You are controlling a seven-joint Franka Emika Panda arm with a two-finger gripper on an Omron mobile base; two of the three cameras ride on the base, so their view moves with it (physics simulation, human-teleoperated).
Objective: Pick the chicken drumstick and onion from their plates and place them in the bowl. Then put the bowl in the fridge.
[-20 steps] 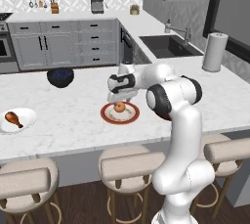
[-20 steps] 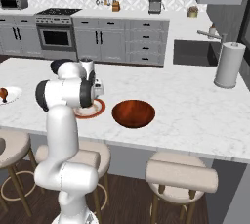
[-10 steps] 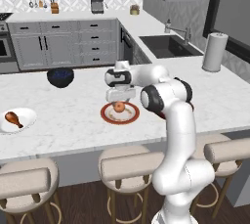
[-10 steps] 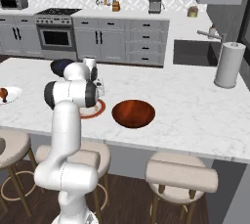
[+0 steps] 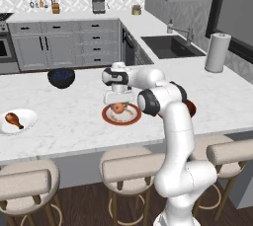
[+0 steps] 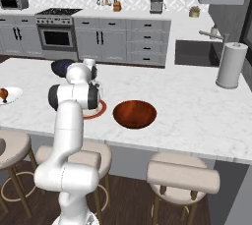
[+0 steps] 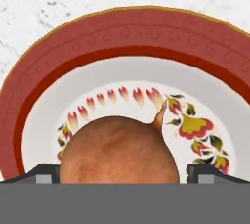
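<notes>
Closest to your hand camera, the onion [image 7: 116, 150] sits between the two dark finger tips [image 7: 36, 174], one on each side of it with a gap left only on the right, so your gripper [image 7: 119, 178] is spread wide and grips nothing yet. The onion's pointed tip leans up and to the right in that view. Under it lies the red-rimmed plate [image 7: 73, 42], cream in the middle with a painted flower pattern.

From the left base camera you see the gripper [image 5: 117, 102] pointing down right over the onion [image 5: 117, 107] on its plate [image 5: 129, 118], on the marble counter [image 5: 74, 121]. Just beside that plate, toward the arm's right, the wide brown bowl [image 6: 135, 113] stands empty. Well off to the left, the drumstick [image 5: 13, 119] lies on the white plate [image 5: 27, 121]. Farther back on the counter rests a dark blue bowl [image 5: 61, 77], and beyond, near the sink [image 5: 170, 46], a paper towel roll [image 5: 216, 52] stands upright.
</notes>
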